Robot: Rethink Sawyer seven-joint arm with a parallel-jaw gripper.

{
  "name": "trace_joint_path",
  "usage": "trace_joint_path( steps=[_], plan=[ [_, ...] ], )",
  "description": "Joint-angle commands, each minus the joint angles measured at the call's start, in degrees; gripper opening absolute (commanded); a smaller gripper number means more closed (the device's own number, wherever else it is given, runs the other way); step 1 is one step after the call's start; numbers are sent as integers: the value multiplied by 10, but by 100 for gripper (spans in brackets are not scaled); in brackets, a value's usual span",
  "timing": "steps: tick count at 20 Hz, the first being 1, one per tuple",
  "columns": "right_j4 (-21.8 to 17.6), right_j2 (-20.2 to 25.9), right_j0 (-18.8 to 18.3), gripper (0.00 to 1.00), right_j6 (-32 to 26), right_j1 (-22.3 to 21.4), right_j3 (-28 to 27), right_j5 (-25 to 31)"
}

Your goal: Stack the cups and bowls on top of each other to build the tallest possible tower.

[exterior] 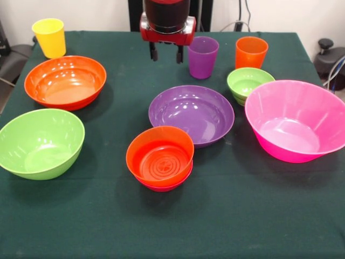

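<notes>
My gripper point(166, 53) hangs open and empty over the far middle of the table, just left of the purple cup point(202, 56). The orange cup point(250, 52) stands right of that, and the yellow cup point(50, 37) at the far left corner. The tower point(160, 158) sits near the front middle: a small orange bowl nested in a small red-magenta bowl. The purple bowl point(191, 114) lies behind it. The large orange bowl point(65, 81) and lime green bowl point(40, 143) are on the left. The small green bowl point(249, 83) and huge pink bowl point(297, 120) are on the right.
All stands on a table under a dark green cloth point(226, 216). Dark objects show past the table's left edge point(11, 62) and right edge point(329, 59).
</notes>
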Motion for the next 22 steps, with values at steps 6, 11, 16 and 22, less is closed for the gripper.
trace_joint_path(
  steps=[6,11,16,22],
  plan=[
    [-17,47,23,100,-66,35,-57,53],
    [-17,47,27,100,-63,35,-59,57],
    [-16,48,29,100,-65,39,-66,58],
    [-10,46,27,100,-63,17,-49,66]
  ],
)
